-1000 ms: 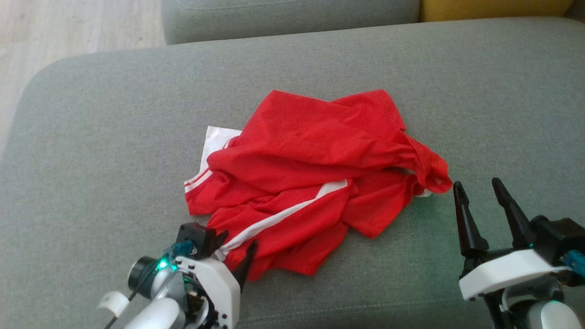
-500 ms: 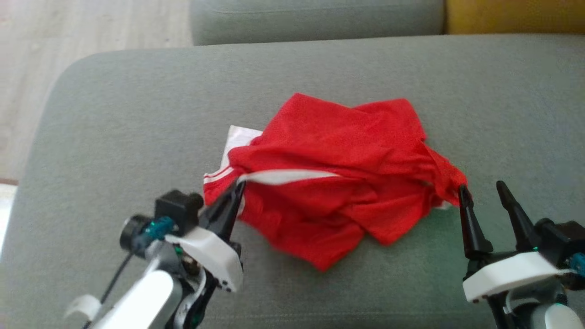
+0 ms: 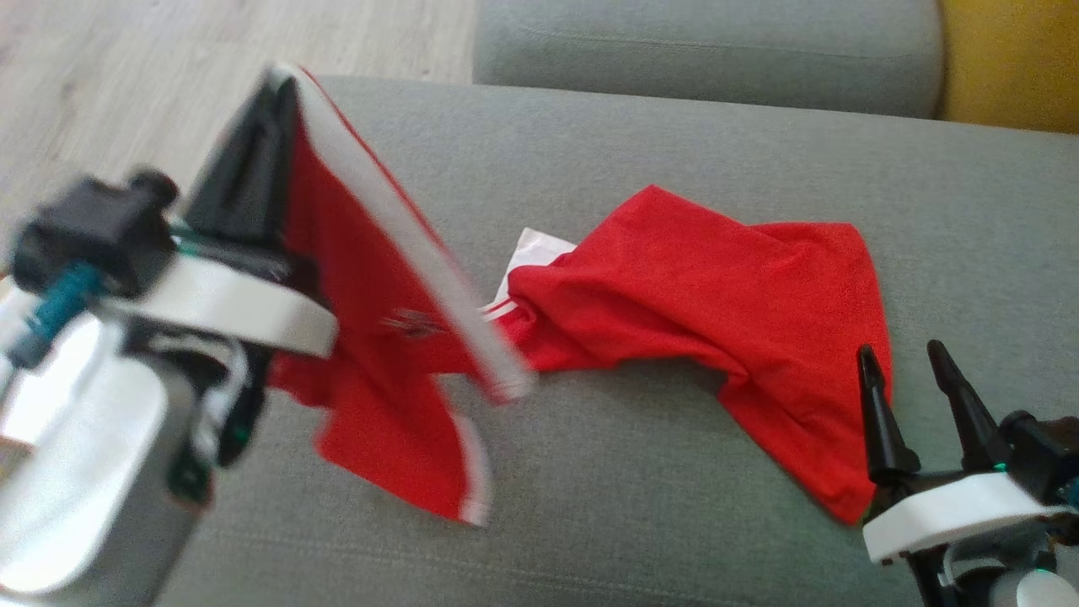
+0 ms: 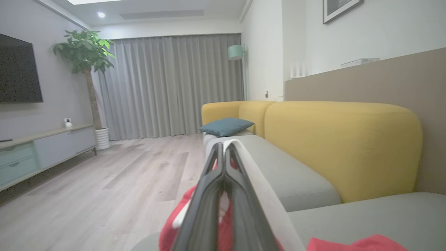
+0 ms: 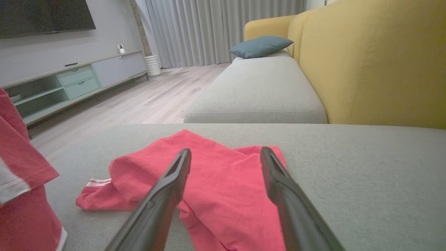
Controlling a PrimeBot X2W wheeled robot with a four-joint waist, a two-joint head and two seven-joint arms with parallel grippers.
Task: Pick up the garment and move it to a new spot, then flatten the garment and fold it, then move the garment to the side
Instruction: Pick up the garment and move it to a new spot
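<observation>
Seemingly, garment (image 3: 716, 278) pinched in left gripper (image 3: 278, 88).

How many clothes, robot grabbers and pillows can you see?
Clothes: 2, the red garments
Grabbers: 2, the left gripper and the right gripper
Pillows: 1, the blue pillow
Total: 5

- No text, number or brand can be read.
- Garments (image 3: 725, 287): small dark mark (image 3: 413, 322) on the lifted one, at 9 o'clock from head-view centre; blurred, illegible.
</observation>
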